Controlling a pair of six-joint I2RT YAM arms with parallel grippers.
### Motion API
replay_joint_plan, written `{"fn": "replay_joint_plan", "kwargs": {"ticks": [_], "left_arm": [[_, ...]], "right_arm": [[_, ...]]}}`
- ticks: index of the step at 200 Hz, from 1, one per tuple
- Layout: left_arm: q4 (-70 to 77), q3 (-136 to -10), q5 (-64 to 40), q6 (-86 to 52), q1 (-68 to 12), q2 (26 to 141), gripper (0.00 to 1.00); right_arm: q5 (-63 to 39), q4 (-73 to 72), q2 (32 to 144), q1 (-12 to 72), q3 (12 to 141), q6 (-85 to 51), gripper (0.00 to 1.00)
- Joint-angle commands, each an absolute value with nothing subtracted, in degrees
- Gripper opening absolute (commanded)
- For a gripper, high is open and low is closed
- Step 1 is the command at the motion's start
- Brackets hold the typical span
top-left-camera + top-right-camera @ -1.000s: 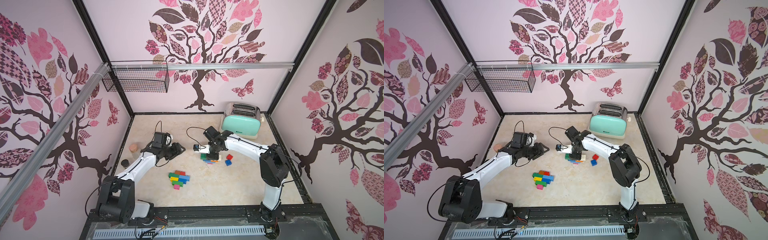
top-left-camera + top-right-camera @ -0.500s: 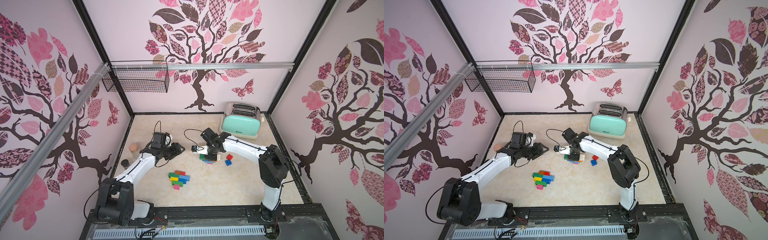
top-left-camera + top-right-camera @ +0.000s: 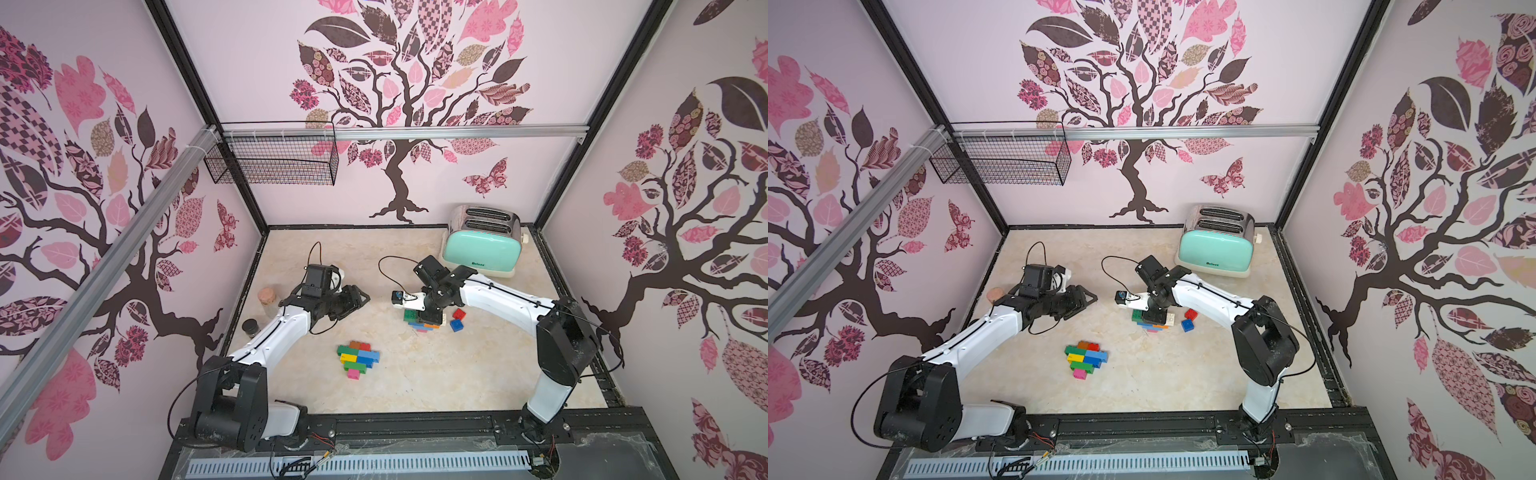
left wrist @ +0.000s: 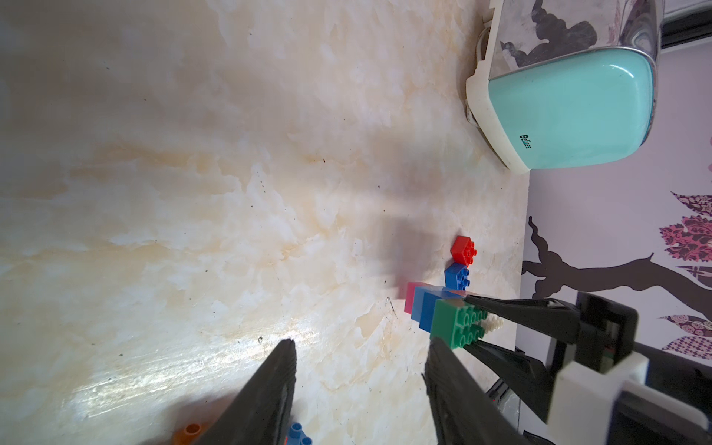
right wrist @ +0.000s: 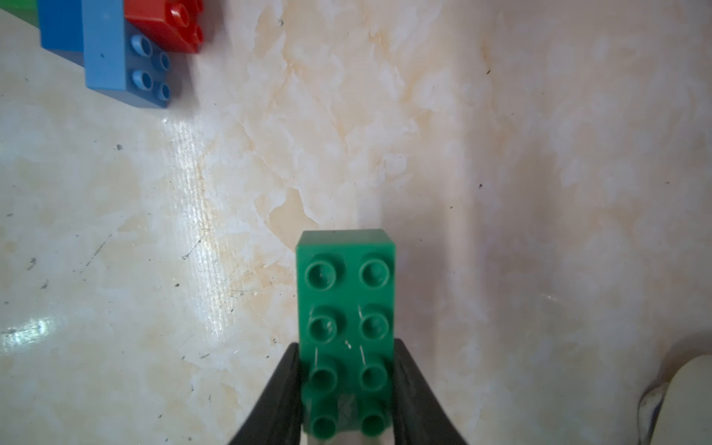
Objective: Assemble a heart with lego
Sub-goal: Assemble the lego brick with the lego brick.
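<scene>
My right gripper is shut on a green oblong lego brick; most of the brick juts out past the fingertips. In both top views this gripper holds up a joined set of blue, pink, orange and white bricks, with the green brick at its left. A flat multicoloured assembly of bricks lies nearer the front. My left gripper is open and empty, left of the joined set, facing the green brick.
A loose red brick and a blue one lie right of the joined set. A mint toaster stands at the back right. A cork-lidded jar and a small dark jar stand by the left wall, under a wire basket.
The right gripper, still holding the green brick, drifted slightly left and came back right with the joined set. The left arm has barely moved.
</scene>
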State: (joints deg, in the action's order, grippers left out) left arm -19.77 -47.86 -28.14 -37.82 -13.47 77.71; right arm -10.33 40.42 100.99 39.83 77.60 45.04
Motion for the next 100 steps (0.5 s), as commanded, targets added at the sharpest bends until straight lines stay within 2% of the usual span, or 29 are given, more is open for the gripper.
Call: {"fn": "replay_joint_plan", "kwargs": {"ticks": [1, 100], "left_arm": [[-19.8, -47.1, -27.5, -38.3, -13.2, 76.0, 0.57], [-21.0, -47.5, -25.7, -37.7, -13.0, 75.2, 0.57]], "right_arm": [[-12.8, 40.9, 99.7, 40.6, 79.9, 44.3, 0.29], [-5.0, 38.7, 101.8, 47.8, 76.4, 38.3, 0.31]]}}
